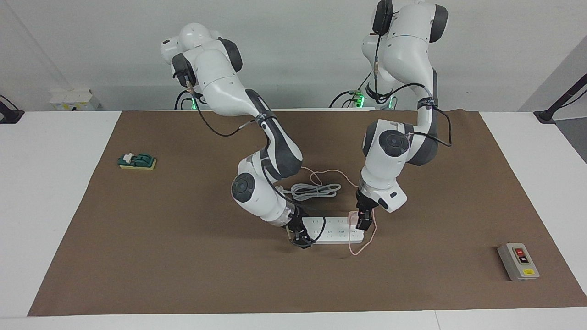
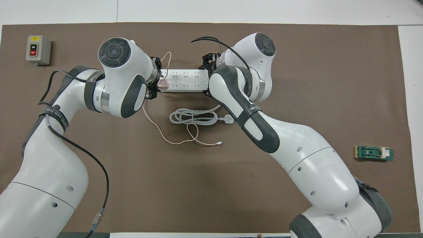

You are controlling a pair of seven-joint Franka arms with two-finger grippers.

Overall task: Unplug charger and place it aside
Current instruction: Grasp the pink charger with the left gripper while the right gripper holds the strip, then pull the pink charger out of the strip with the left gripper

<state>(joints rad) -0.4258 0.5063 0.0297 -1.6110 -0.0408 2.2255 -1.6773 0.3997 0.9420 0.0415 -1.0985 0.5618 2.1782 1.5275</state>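
Two pincers work at the white strip (image 1: pixel 334 229) in the lower middle of the facing frame, and the step in hand looks like the grasp that comes before the pull. At the frame's right end of that strip sits the charger (image 1: pixel 353 215), a small pink cube plugged into the last socket, its thin pink cable (image 1: pixel 362 247) looping below the strip and also trailing up past the coiled white cord (image 1: pixel 315 190). Straight down over the cube comes the left pincer (image 1: pixel 363 222), its dark fingers flanking the cube; they appear to be closing on it, though whether they already grip it firmly I cannot tell. At the strip's other end the right pincer (image 1: pixel 300 239) rests low against the strip, seemingly pinning it; its fingers are spread. From overhead the cube (image 2: pixel 162 84) shows as a pink patch just beside the left wrist. Next, judging from this, the grip must firm up, then a straight upward pull while the strip is held down, before the charger goes to bare counter (image 1: pixel 440 201) clear of the strip.
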